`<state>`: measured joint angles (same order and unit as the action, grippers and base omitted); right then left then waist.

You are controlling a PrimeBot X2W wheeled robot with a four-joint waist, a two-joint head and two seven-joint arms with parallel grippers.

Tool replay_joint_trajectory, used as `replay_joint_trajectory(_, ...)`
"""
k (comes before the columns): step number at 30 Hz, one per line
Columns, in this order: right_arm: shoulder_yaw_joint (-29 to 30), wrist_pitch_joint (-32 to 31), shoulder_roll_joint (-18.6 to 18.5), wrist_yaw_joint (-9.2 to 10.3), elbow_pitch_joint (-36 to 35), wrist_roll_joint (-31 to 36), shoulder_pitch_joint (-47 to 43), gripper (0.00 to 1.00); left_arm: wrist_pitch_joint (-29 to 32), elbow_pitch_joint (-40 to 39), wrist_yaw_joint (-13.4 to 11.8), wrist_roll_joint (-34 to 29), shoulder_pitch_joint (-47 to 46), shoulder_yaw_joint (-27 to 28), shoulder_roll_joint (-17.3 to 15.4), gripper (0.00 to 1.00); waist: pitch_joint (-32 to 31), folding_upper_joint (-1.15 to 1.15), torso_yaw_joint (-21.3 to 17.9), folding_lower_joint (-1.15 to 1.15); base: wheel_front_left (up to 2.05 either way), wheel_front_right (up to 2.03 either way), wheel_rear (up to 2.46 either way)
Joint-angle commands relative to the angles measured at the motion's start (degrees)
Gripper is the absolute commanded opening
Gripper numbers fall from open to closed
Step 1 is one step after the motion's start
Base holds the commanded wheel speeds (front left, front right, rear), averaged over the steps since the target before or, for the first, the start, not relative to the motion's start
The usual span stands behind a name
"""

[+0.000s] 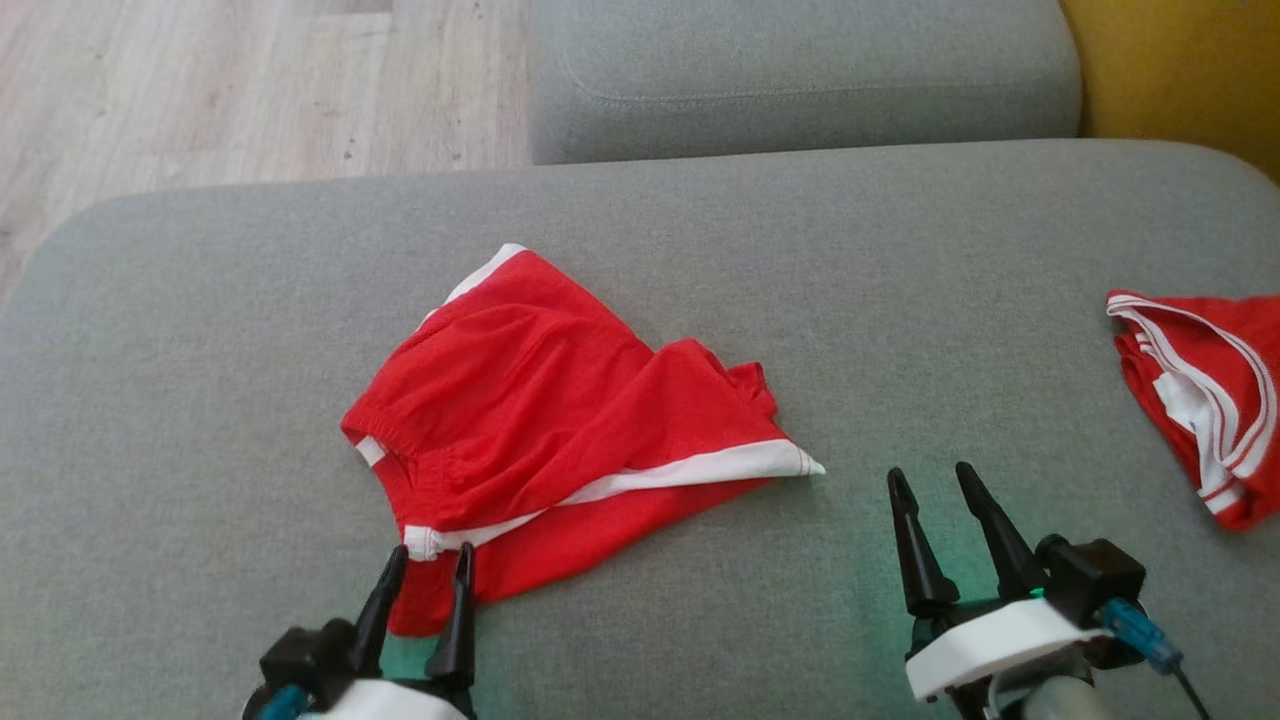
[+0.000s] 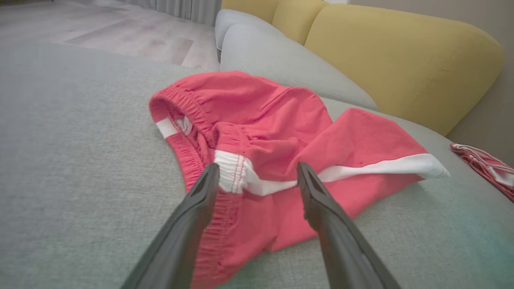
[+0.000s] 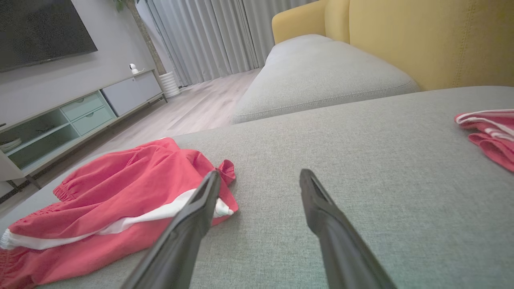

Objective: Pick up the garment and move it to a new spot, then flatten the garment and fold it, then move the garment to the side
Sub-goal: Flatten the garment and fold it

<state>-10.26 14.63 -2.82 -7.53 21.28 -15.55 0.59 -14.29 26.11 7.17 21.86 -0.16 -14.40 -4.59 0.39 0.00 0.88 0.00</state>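
The garment is a pair of red shorts with white stripes, lying crumpled in the middle of the grey sofa seat. It also shows in the left wrist view and the right wrist view. My left gripper is open, its fingers over the garment's near edge by the white waistband end, with nothing clamped. My right gripper is open over bare cushion, a short way right of the garment's white-striped corner.
A second red and white garment lies at the seat's right edge. Another grey cushion sits beyond, with a yellow backrest to the right. Wooden floor lies past the seat's far left edge.
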Motion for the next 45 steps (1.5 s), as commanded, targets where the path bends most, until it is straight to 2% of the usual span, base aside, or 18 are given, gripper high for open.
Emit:
replay_joint_trajectory(1,-1.4,0.4,-0.1,0.04,-1.4,0.4,1.7,1.00,-0.7,-0.6,0.3,1.7,-3.9,0.7,-1.5,1.00,0.4,0.00,-0.2,0.00,0.00,0.00,0.00)
replay_joint_trajectory(7,-1.4,0.4,-0.1,0.04,-1.2,0.7,2.0,1.00,-0.7,2.5,0.3,7.9,-7.6,-3.9,-6.1,1.00,1.6,0.00,-0.7,0.00,0.00,0.00,0.00)
replay_joint_trajectory(10,-1.2,0.4,-0.1,0.04,-1.1,0.7,2.1,1.00,-0.7,3.7,0.3,10.3,-8.5,-5.0,-7.3,1.00,1.8,0.00,-0.9,0.00,0.00,0.00,0.00)
replay_joint_trajectory(18,-1.8,0.4,-0.1,0.04,-1.2,0.6,2.1,1.00,-0.5,4.7,0.3,20.6,-10.8,-14.2,-10.8,1.00,2.4,0.00,-1.0,0.00,0.00,0.00,0.00)
replay_joint_trajectory(24,-2.2,0.4,-0.1,0.04,-1.1,0.5,2.2,1.00,-0.6,3.6,0.3,25.2,-12.2,-18.3,-13.0,0.98,2.7,0.00,-0.7,0.00,0.00,0.00,0.00)
replay_joint_trajectory(25,-2.2,0.4,-0.1,0.04,-1.1,0.5,2.2,1.00,-0.7,3.4,0.3,25.9,-12.2,-19.1,-13.3,0.88,2.7,0.00,-0.6,0.00,0.00,0.00,0.00)
replay_joint_trajectory(26,-2.3,0.4,-0.1,0.04,-1.0,0.4,2.2,1.00,-0.7,3.2,0.3,26.4,-12.3,-19.8,-13.6,0.49,2.8,0.00,-0.5,0.00,0.00,0.00,0.00)
replay_joint_trajectory(27,-2.3,0.4,-0.1,0.04,-1.0,0.4,2.2,1.00,-0.7,3.0,0.3,26.8,-12.4,-20.4,-13.9,0.40,2.8,0.00,-0.4,0.00,0.00,0.00,0.00)
replay_joint_trajectory(29,-2.4,0.4,-0.1,0.04,-0.8,0.3,2.2,1.00,-0.7,2.4,0.3,27.7,-12.4,-21.1,-14.4,0.00,2.8,0.00,-0.2,0.00,0.00,0.00,0.00)
replay_joint_trajectory(37,-2.9,0.4,-0.1,0.04,-0.3,-0.3,2.6,1.00,-0.7,-1.2,0.3,26.8,-12.2,-20.5,-15.4,0.00,3.2,0.00,0.8,0.00,0.00,0.00,0.00)
replay_joint_trajectory(45,-8.1,0.4,-0.1,0.04,4.2,-3.4,8.0,1.00,-0.7,-2.5,0.3,24.2,-11.4,-19.9,-14.1,0.00,4.2,0.00,2.4,0.00,0.00,0.00,0.00)
